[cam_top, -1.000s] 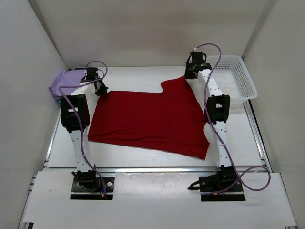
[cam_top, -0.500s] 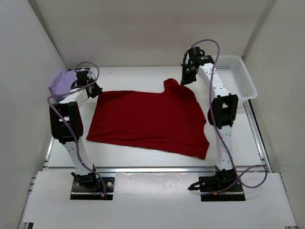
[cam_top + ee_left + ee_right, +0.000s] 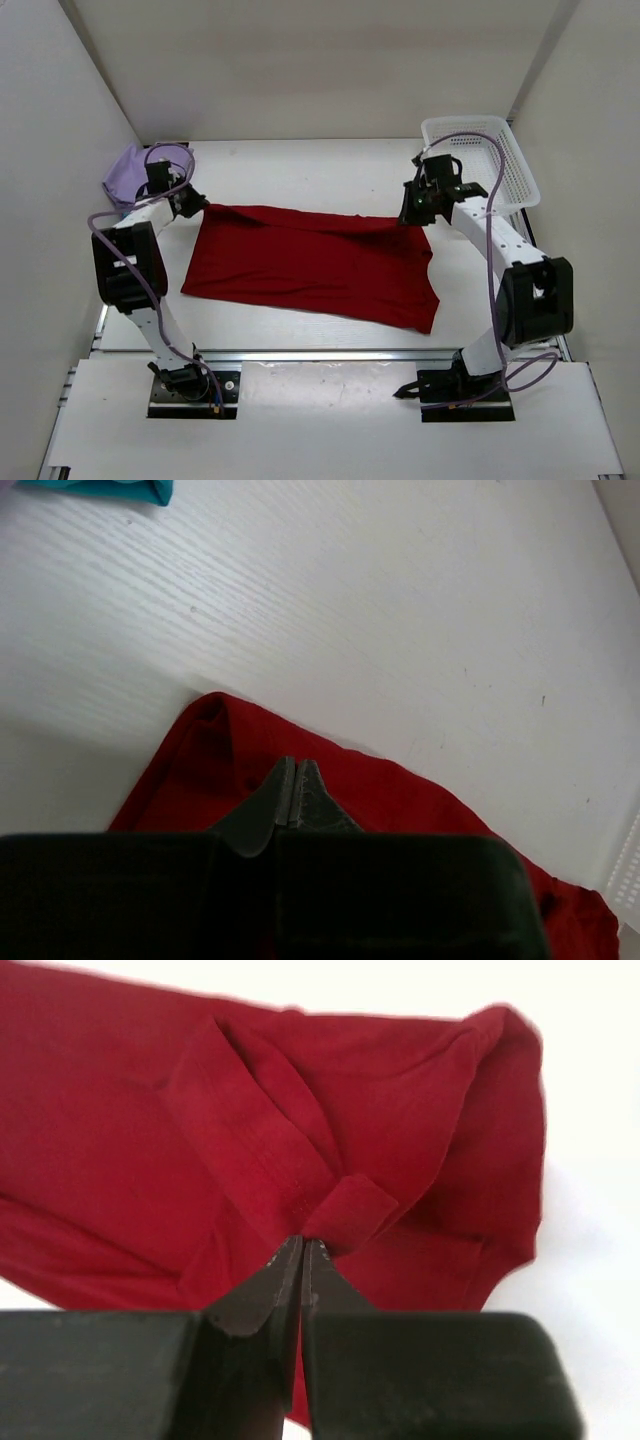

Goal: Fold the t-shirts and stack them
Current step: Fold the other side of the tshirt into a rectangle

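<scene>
**Both hands pinch the far edge of the red t-shirt**

The red t-shirt lies spread across the middle of the tabletop. Its far edge is doubled over toward 6 o'clock in a long fold that runs from one hand to the other.

The left hand sits at the shirt's 10 o'clock corner. In the left wrist view its fingertips are pressed tight together, with red cloth bunched around and beneath them, so it is clamped on that corner.

The right hand is at the shirt's 2 o'clock corner. In the right wrist view its fingertips are closed hard on a small rolled tab of red fabric, and creases fan out from the pinch.

The near hem rests flat on the tabletop, and its 5 o'clock corner reaches closest to the arm bases.

A lavender t-shirt is heaped at the tabletop's 10 o'clock corner, just beyond the left hand. A sliver of teal t-shirt shows at 11 o'clock in the left wrist view, well apart from the red cloth.

A white mesh basket stands at the tabletop's 2 o'clock corner, near the right arm.
</scene>
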Available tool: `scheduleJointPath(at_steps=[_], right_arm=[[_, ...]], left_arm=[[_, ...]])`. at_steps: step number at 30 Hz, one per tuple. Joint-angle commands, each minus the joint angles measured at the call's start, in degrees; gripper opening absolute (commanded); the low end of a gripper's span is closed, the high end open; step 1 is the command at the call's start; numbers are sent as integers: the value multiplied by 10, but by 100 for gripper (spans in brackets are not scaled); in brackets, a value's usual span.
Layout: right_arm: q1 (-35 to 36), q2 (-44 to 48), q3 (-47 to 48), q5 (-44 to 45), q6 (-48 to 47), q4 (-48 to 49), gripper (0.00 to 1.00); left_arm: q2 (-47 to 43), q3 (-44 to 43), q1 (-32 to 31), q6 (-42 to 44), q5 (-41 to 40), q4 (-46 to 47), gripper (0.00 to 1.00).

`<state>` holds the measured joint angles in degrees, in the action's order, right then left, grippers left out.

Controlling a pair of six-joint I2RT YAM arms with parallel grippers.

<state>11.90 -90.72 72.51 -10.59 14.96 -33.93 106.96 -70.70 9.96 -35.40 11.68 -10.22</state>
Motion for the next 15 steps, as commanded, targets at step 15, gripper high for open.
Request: scheduleJointPath(at_steps=[15], right_arm=[[-2, 322, -308, 49, 86, 106, 0]], left_arm=[[-176, 156, 53, 4, 26, 38, 0]])
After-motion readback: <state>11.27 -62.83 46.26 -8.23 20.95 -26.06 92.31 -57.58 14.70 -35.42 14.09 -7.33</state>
